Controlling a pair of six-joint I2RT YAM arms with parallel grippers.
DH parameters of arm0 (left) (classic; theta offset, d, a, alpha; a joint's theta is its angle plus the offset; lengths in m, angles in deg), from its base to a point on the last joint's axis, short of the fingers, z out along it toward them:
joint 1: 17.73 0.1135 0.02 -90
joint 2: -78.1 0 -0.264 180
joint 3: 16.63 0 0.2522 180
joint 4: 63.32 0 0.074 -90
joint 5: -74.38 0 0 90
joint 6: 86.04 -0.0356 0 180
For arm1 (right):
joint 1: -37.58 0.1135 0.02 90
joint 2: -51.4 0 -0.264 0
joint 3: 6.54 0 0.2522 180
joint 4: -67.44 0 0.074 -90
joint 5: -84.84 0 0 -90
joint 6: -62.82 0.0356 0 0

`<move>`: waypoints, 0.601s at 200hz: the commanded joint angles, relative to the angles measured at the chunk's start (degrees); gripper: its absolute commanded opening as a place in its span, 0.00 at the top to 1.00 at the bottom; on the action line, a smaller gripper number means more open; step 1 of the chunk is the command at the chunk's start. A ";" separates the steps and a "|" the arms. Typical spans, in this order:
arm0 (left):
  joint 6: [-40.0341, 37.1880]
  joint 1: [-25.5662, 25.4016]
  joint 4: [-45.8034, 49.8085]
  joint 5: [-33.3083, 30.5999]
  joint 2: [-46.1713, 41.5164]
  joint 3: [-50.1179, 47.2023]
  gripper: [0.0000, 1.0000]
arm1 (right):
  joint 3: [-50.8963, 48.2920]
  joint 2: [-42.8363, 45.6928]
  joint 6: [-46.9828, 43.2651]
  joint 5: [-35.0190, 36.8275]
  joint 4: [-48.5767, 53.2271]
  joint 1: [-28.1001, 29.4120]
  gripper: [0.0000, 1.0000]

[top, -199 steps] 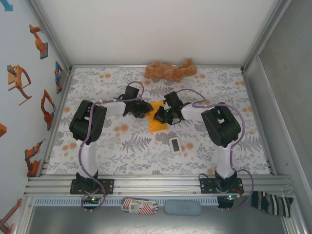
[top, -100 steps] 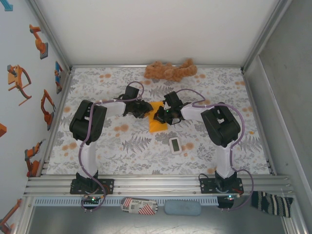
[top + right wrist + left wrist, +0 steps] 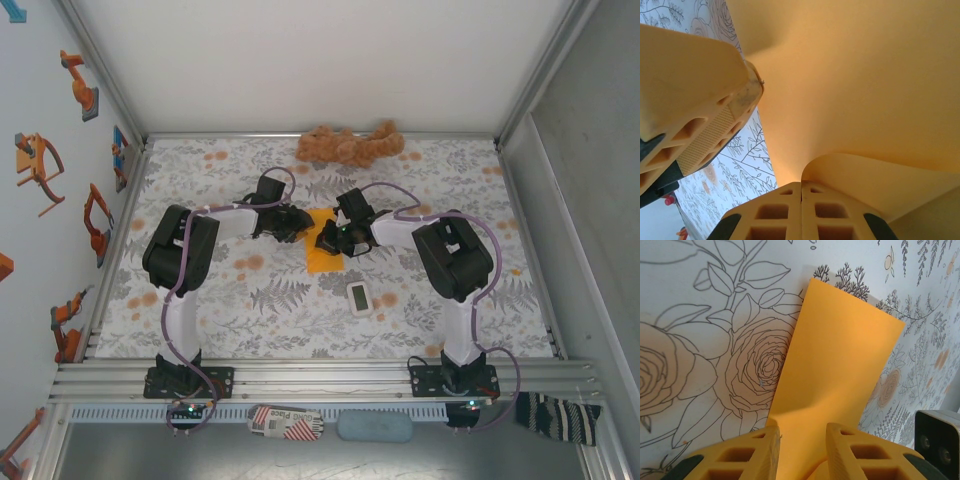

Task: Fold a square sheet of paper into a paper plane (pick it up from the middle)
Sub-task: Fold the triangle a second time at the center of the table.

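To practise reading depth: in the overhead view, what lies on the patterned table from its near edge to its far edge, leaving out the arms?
white device → orange sheet of paper → brown plush toy

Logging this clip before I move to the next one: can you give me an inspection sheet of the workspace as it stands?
Surface: flowered tablecloth, lying flat.
Job's things: orange paper mid-table, partly curled up; not yet a plane.
Clutter: plush toy at the far edge; small white device nearer than the paper; packet, grey pad and striped cloth on the front ledge.
Grippers: left gripper has its jaws apart over the flat of the paper; right gripper is shut on a raised flap of the paper.
Cables: purple cables run along both arms.
Surroundings: white walls, robot stickers on the left one; metal frame.
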 commanded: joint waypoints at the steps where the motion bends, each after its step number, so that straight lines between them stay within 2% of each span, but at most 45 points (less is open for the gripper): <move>1: -1.14 0.21 6.16 -2.75 2.36 -1.85 0.68 | 1.41 0.34 -0.74 -0.67 0.20 0.59 1.00; 120: -1.17 0.22 6.25 -2.76 2.37 -2.12 0.68 | 1.10 0.24 1.11 0.90 -2.21 0.71 1.00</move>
